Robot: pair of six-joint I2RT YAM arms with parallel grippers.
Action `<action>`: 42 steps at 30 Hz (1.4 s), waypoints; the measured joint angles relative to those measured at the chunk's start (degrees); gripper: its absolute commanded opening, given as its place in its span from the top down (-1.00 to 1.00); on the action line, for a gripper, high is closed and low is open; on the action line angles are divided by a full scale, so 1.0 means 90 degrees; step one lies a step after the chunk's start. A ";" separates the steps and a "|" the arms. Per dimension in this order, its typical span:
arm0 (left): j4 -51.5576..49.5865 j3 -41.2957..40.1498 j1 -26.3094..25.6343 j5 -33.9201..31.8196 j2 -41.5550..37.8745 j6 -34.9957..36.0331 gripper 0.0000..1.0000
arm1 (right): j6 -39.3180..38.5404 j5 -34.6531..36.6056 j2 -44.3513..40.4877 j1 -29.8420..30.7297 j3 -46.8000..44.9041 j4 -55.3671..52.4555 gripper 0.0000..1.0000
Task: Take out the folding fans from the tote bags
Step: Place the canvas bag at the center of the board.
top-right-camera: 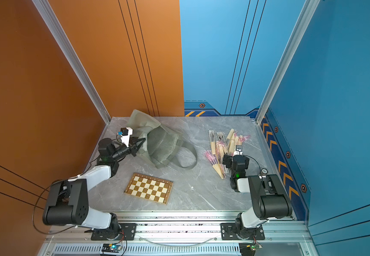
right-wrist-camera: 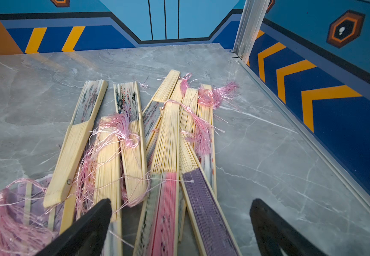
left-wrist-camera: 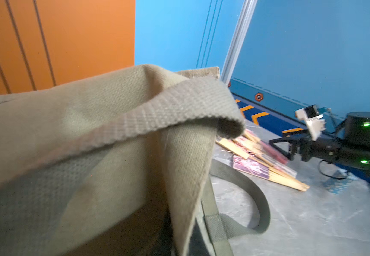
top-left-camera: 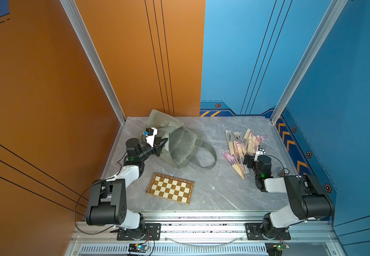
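Observation:
The olive tote bag [top-left-camera: 180,141] [top-right-camera: 163,144] lies crumpled at the back left of the table, with one strap handle [top-left-camera: 210,155] looped out to the right. My left gripper [top-left-camera: 164,143] [top-right-camera: 140,143] is shut on the bag's fabric and holds part of it raised. Cloth [left-wrist-camera: 90,133] fills much of the left wrist view and hides the jaws; the bag's inside shows in the top views. Several closed folding fans [top-left-camera: 242,144] [top-right-camera: 222,144] [right-wrist-camera: 168,155] lie heaped at the right. My right gripper [top-left-camera: 248,161] [right-wrist-camera: 180,206] hovers open over the near end of the pile, holding nothing.
A brown-and-cream chessboard [top-left-camera: 170,188] [top-right-camera: 148,188] lies flat near the front, between the arms. Aluminium posts and the blue wall [right-wrist-camera: 334,88] stand close to the right of the fans. A small round disc [top-left-camera: 286,171] lies by the right edge.

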 measured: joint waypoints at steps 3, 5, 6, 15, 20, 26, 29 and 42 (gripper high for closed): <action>-0.0413 -0.0219 0.0109 -0.0474 -0.0202 0.0471 1.00 | 0.0000 0.0000 0.0000 0.0000 0.0000 0.0002 -0.99; -0.0636 -0.0386 0.0192 -0.0699 -0.0202 0.0670 1.00 | 0.0000 0.0000 0.0000 0.0000 0.0000 0.0002 -0.99; -0.0743 -0.0447 0.0238 -0.0731 -0.0202 0.0721 1.00 | 0.0000 0.0002 0.0000 0.0000 0.0000 0.0000 -0.99; -0.0661 -0.0729 0.0476 -0.0869 -0.0046 0.0760 1.00 | 0.0000 0.0000 0.0000 0.0000 0.0000 0.0000 -0.99; -0.0233 -0.1056 0.0304 -0.1035 0.0403 0.0835 1.00 | 0.0000 0.0000 0.0000 0.0002 0.0000 0.0000 -0.99; 0.0083 -0.1180 0.0282 -0.1076 0.0476 0.0862 1.00 | 0.0000 0.0000 0.0000 0.0002 0.0000 0.0002 -0.99; 0.0260 -0.1324 0.0287 -0.1071 0.0437 0.0879 1.00 | 0.0000 0.0000 0.0000 0.0000 0.0000 0.0000 -0.99; 0.0612 -0.1435 0.0597 -0.0636 0.0476 0.0777 1.00 | 0.0000 0.0000 0.0000 0.0000 0.0000 0.0000 -0.99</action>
